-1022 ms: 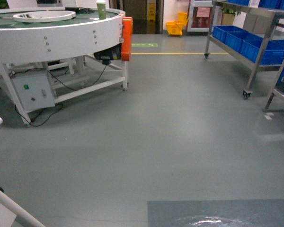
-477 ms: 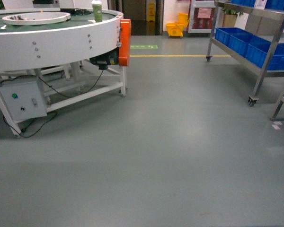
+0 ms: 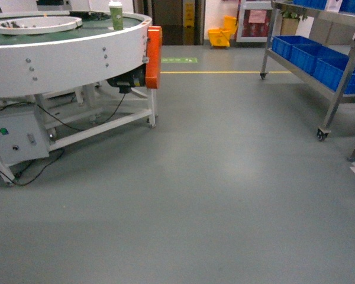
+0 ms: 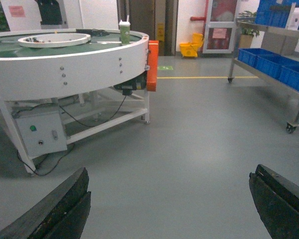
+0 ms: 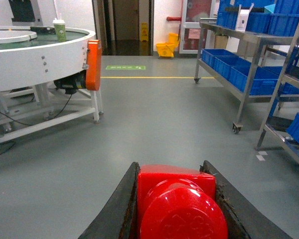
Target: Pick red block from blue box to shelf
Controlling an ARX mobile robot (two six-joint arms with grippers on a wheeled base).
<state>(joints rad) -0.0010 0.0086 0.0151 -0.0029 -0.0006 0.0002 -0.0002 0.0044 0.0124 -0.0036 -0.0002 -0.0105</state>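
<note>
The red block (image 5: 182, 204) sits clamped between the dark fingers of the right gripper (image 5: 175, 209), its round stud turned toward the wrist camera; the jaws press flush against both sides, closed only as far as the brick's width, which looks meant to keep it from slipping during the drive. The left gripper (image 4: 172, 209) holds nothing, its two pads spread wide to either edge of its view with bare grey floor (image 3: 213, 195) between them. Neither arm shows in the head view, so both are probably tucked back for travel. The blue box is not in sight. Farther off, a round white conveyor table (image 3: 59, 53) with an orange guard stands to the left, and the shelf (image 5: 249, 55), carrying dark blue crates (image 5: 239, 69), waits along the right wall, well apart from the gripper.
</note>
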